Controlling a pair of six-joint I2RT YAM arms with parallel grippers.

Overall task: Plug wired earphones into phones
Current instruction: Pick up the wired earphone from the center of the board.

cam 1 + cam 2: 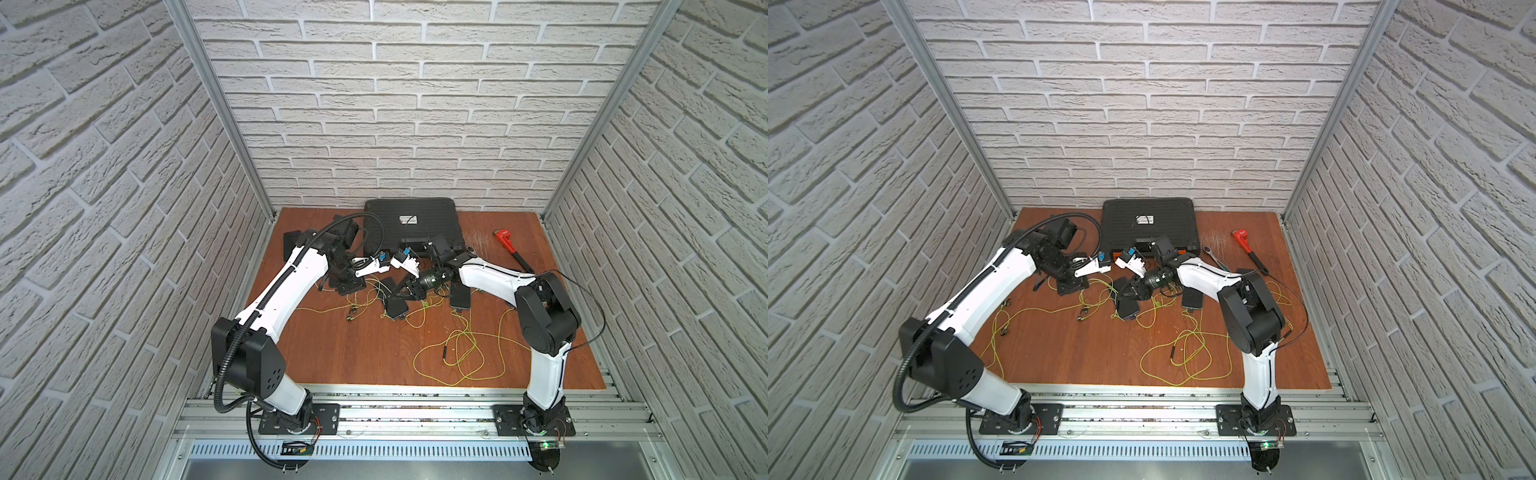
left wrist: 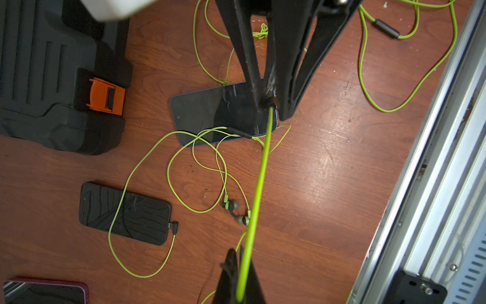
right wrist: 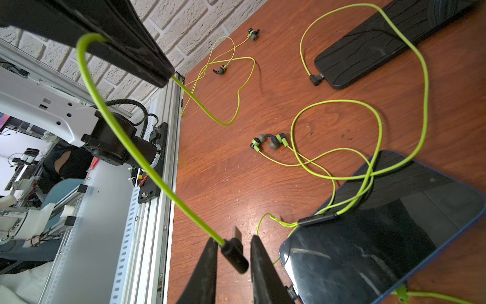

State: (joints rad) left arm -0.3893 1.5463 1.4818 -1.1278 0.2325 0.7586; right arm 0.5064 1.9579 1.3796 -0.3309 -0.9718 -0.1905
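My left gripper (image 2: 238,252) is shut on a yellow-green earphone cord (image 2: 259,179), which runs in a slack bow down to my right gripper (image 3: 232,237). That cord's black plug (image 3: 234,254) hangs tilted between the right jaws. It touches neither finger, and a thin gap shows beside each. Just beside it a glossy blue-rimmed phone (image 3: 394,250) lies flat with an inline remote (image 3: 318,218) across it. A ribbed phone (image 2: 123,213) lies farther off with an angled plug (image 2: 173,227) in its end. A pair of earbuds (image 2: 234,210) lies between the phones.
The black case (image 1: 411,224) with an orange latch (image 2: 106,96) stands at the back. A red pipe wrench (image 1: 505,243) lies at the back right. Loose cord loops (image 1: 461,353) lie at the front right. A dark-red-rimmed phone (image 2: 44,292) lies near the ribbed one. An aluminium rail (image 2: 434,158) borders the board.
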